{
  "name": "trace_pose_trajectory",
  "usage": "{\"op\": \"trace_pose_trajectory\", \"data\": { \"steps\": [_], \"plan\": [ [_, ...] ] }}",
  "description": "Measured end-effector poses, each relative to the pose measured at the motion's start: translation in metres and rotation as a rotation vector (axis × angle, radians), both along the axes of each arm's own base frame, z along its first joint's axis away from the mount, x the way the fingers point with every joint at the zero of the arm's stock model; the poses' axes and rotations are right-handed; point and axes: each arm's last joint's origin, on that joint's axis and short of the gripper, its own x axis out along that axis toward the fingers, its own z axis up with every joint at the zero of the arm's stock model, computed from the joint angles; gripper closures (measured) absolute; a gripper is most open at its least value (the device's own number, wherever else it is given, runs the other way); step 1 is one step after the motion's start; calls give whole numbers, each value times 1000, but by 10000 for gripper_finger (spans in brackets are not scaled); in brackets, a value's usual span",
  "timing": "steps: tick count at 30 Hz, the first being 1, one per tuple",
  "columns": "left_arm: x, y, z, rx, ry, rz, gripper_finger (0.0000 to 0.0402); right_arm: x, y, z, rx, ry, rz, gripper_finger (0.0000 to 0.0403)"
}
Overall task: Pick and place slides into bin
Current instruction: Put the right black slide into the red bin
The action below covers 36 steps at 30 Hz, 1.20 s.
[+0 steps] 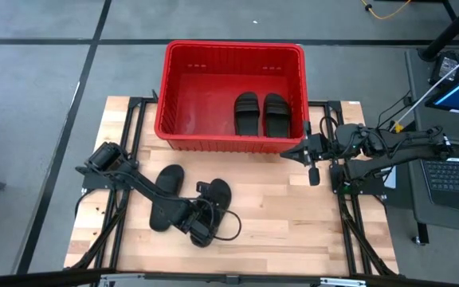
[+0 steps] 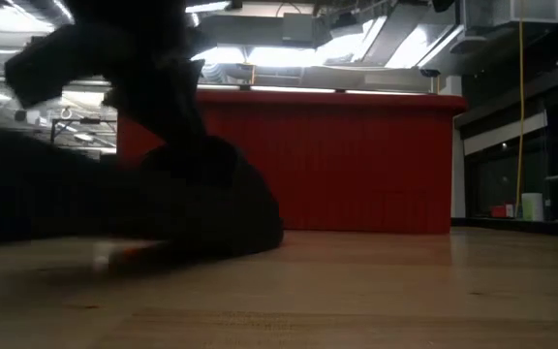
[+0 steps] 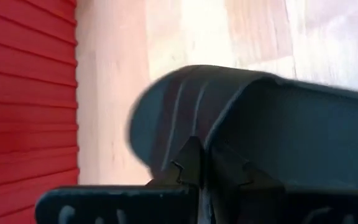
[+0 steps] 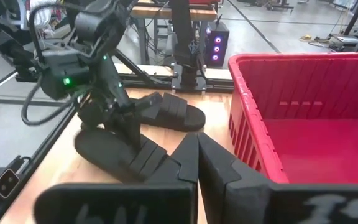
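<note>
Two slides lie on the wooden table [image 1: 293, 231], near the front-left: one slide [image 1: 166, 206] runs long axis roughly front-to-back, tilted a bit, and the second slide [image 1: 216, 196] lies just to its right, angled similarly, its strap end under the left gripper [image 1: 202, 214]. Left gripper is clamped narrow on that second slide; in the left wrist view the fingers [image 3: 191, 165] meet on the edge of the strap [image 3: 291, 134], with the red bin wall off to the side. Left arm reaches from the table's left edge, low and stretched diagonally over the first slide toward the table centre. Two more slides [image 1: 260, 113] are already in the bin [image 1: 175, 88], side by side, parallel, long axes front-to-back, against its right wall; the bin's left half is bare floor. Bin sits at the table's far edge, beyond the left gripper, with open wood between them. Right gripper [image 1: 303, 151] hovers just outside the bin's front-right corner, fingers [image 4: 219, 165] pressed together holding nothing, arm coming in from the right edge, roughly level. Wide clear wood in front of and below the right gripper.
</note>
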Motion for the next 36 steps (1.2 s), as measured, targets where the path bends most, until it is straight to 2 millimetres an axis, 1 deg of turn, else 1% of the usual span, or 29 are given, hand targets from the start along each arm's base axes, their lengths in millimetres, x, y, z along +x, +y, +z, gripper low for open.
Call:
{"op": "trace_pose_trajectory", "data": {
  "steps": [6, 11, 13, 17, 23, 26, 29, 33, 36],
  "plan": [
    [5, -3, 42, -14, -14, 41, 395, -3, 0, 2, -22, -11, 6, 397],
    [14, -7, 87, -16, -107, 48, 395, -10, -1, 6, -71, -42, 18, 397],
    [16, -7, 104, 4, -150, 55, 396, -14, -2, 8, -74, -55, 19, 397],
    [16, -3, 131, 109, -192, 52, 396, -20, -2, 12, -71, -81, 18, 397],
    [21, 12, 172, 197, -288, 87, 396, -29, -3, 16, -69, -114, 17, 397],
    [23, 20, 194, 292, -339, 102, 396, -32, -4, 18, -67, -127, 16, 397],
    [25, 34, 213, 397, -356, 129, 396, -33, -4, 19, -67, -136, 16, 397],
    [29, 56, 231, 467, -357, 177, 396, -33, -4, 19, -91, -136, 20, 397],
    [32, 75, 237, 472, -355, 226, 396, -33, -4, 19, -113, -141, 24, 397]
  ]
}}
